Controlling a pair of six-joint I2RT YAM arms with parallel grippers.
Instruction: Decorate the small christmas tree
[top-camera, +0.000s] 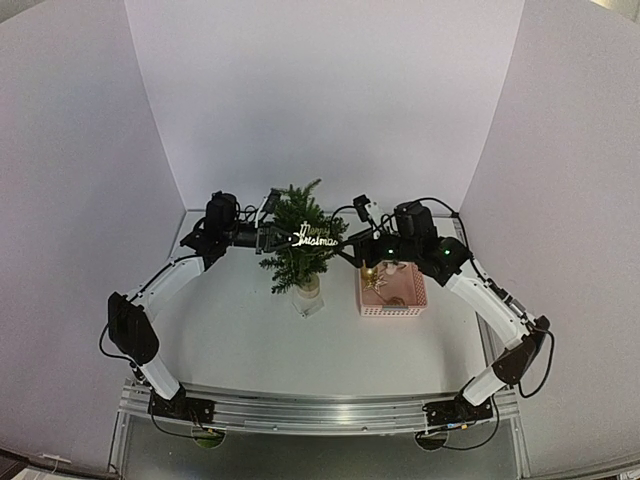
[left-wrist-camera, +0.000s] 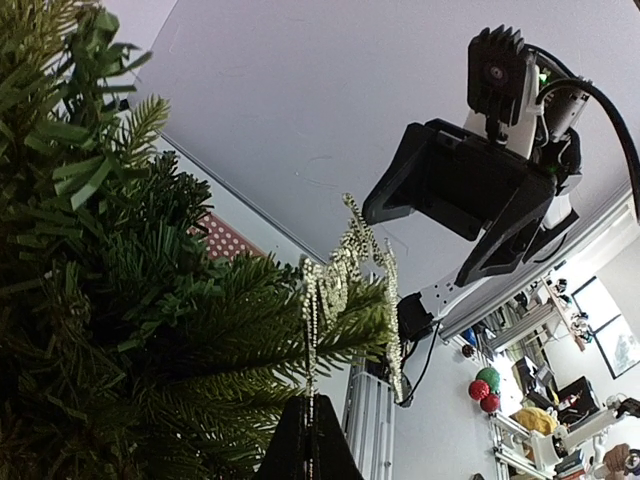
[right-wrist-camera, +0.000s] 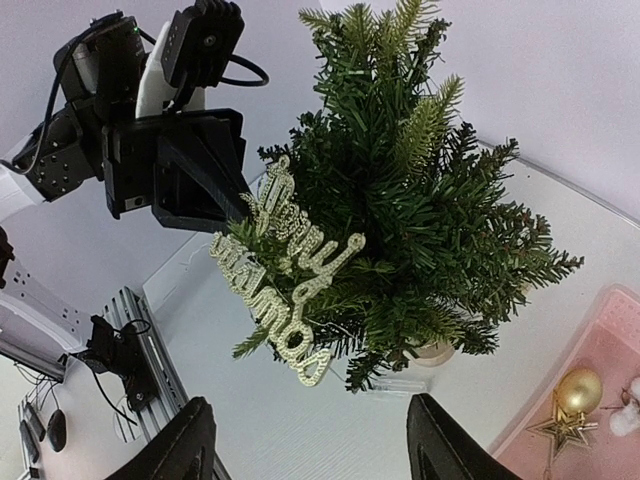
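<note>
A gold "Merry Christmas" sign (top-camera: 315, 238) is seen at three o'clock on the tree (top-camera: 290, 262). The left gripper (left-wrist-camera: 305, 430) is closed at the sign's edge; the right gripper (right-wrist-camera: 312, 405) is spread wide, empty.

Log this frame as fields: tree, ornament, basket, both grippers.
tree: small christmas tree, upright
sign: gold glitter Merry Christmas sign, lying against the tree's branches
basket: pink basket, right of the tree, holding a gold ball and a gold star
left gripper: fingers shut, seemingly pinching the sign's edge
right gripper: fingers open, empty, facing the tree
</note>
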